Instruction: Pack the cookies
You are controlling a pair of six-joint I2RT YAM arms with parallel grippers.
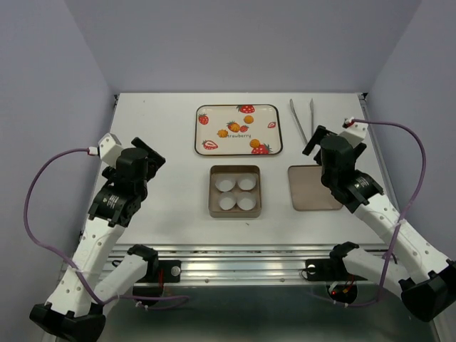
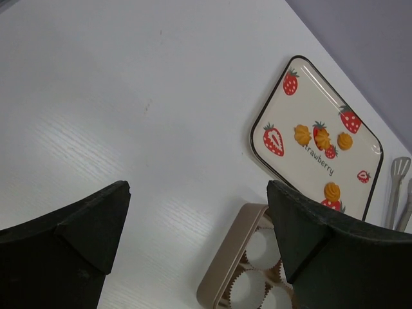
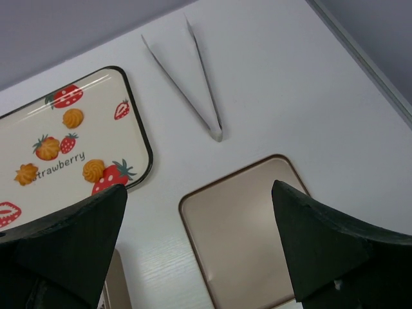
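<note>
Several small orange-yellow cookies [image 1: 234,127] lie on a cream strawberry-print tray [image 1: 221,114] at the back centre. They also show in the left wrist view [image 2: 302,134] and the right wrist view [image 3: 94,170]. A square metal tin [image 1: 214,192] holding white paper cups [image 1: 226,185] sits in front of the tray. Its lid [image 1: 313,187] lies flat to the right. My left gripper [image 1: 151,155] is open and empty, left of the tin. My right gripper [image 1: 318,140] is open and empty above the lid's far edge. The tin [image 2: 235,261] shows by the left fingers, and the lid [image 3: 251,232] shows between the right fingers.
Metal tongs [image 1: 302,118] lie at the back right beside the tray, also in the right wrist view [image 3: 193,87]. The table's right edge [image 3: 360,58] is near them. Grey walls enclose the table on three sides.
</note>
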